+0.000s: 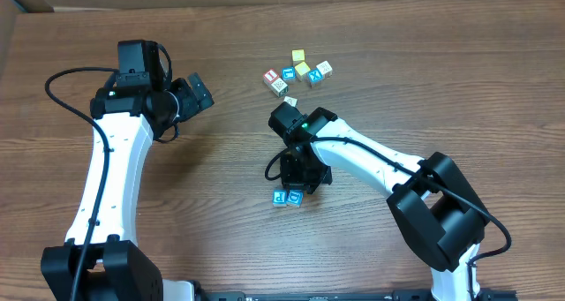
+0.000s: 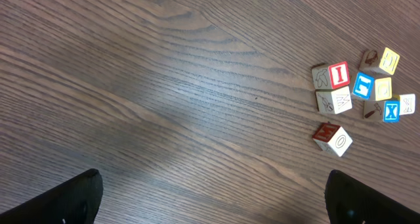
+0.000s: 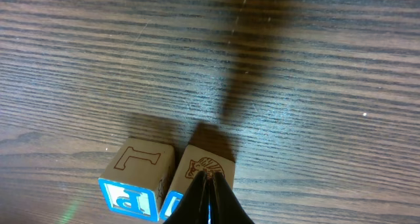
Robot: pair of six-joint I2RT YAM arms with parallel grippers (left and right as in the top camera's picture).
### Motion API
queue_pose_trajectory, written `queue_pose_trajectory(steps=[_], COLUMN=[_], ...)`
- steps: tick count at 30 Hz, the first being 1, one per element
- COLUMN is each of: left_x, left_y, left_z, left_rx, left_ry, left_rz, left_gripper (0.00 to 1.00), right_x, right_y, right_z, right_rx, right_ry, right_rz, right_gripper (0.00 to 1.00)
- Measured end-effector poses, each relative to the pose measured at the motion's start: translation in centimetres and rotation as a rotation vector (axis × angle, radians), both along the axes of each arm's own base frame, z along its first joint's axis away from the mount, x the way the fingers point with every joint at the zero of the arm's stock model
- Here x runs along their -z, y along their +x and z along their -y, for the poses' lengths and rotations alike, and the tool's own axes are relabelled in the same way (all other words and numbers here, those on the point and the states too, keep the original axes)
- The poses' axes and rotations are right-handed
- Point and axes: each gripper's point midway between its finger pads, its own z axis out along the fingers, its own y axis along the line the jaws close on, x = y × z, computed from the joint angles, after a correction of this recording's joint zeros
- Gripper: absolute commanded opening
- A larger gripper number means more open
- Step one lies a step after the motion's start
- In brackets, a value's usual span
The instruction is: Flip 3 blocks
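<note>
With its jaws pressed together into one wedge and holding nothing, my right gripper (image 3: 209,196) sets its tip at the top of the pale blue-sided block (image 3: 202,166). I judge that suits tipping it over rather than lifting it. The P block (image 3: 134,179) sits just beside it, mid-table (image 1: 441,54) toward the near edge. My left gripper (image 2: 213,198) hangs spread wide and empty, well clear. The red O block (image 2: 333,138) lies just apart from the cluster of letter blocks (image 2: 363,85) toward the far edge.
</note>
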Motion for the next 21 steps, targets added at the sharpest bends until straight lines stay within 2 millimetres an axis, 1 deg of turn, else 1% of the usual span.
queue_pose_trajectory(steps=[12, 21], left_x=[0.00, 0.00], left_y=[0.00, 0.00], left_z=[0.00, 0.00], left_rx=[0.000, 0.000], left_ry=[0.000, 0.000], left_rz=[0.000, 0.000], left_gripper=[1.00, 1.00], right_x=[-0.02, -0.20], right_y=[-0.39, -0.43], right_z=[-0.47, -0.60], right_rx=[-0.015, -0.045], right_ry=[0.006, 0.012], right_rz=[0.000, 0.005], right_gripper=[0.06, 0.04])
